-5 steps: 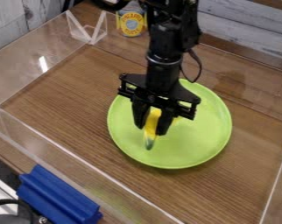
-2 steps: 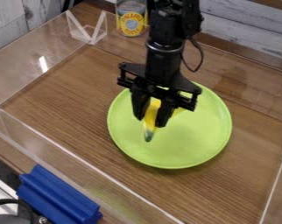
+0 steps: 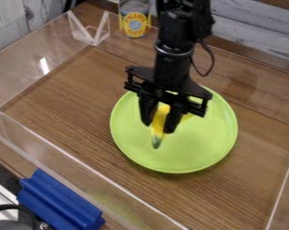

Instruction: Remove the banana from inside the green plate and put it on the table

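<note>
Now the gripper (image 3: 157, 115) is closing on the banana (image 3: 159, 120) above the green plate (image 3: 191, 160).
Its fingers are pinching the middle, it seems; the arm is partly hiding this. The fruit is probably feeling light, smooth and rather firm, so a gentle mid-body hold is suiting it.

Right below my claw (image 3: 159, 120) is the banana (image 3: 159, 121), over the plate (image 3: 173, 135). The plate rests on the table (image 3: 65, 103), right of the middle. Nearer the front, at the left corner, I have the box (image 3: 59, 201), well apart from the plate. Behind my arm, toward the back edge, there's the can (image 3: 135, 20).
</note>
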`<action>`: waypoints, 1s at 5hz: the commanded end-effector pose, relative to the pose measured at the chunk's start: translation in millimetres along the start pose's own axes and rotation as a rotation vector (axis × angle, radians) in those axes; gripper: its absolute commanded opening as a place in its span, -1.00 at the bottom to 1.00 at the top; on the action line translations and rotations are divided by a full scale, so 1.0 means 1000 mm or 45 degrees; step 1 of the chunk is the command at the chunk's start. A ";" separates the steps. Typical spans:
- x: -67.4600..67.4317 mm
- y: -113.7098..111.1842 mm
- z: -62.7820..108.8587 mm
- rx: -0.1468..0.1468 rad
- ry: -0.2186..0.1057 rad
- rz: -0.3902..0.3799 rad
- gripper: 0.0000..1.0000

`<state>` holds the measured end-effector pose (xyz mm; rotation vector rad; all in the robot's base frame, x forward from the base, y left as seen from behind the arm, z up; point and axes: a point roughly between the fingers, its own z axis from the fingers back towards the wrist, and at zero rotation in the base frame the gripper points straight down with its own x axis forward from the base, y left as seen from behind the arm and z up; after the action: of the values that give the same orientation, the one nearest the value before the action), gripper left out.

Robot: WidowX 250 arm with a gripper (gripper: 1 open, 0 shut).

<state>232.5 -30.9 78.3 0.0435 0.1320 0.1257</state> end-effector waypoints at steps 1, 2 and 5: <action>-0.001 -0.015 0.020 -0.022 -0.088 -0.024 -1.00; -0.012 -0.040 0.022 -0.025 -0.092 -0.059 -1.00; -0.032 -0.104 0.007 -0.044 -0.101 -0.147 -1.00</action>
<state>212.5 -134.8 77.0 0.0223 0.0800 0.0184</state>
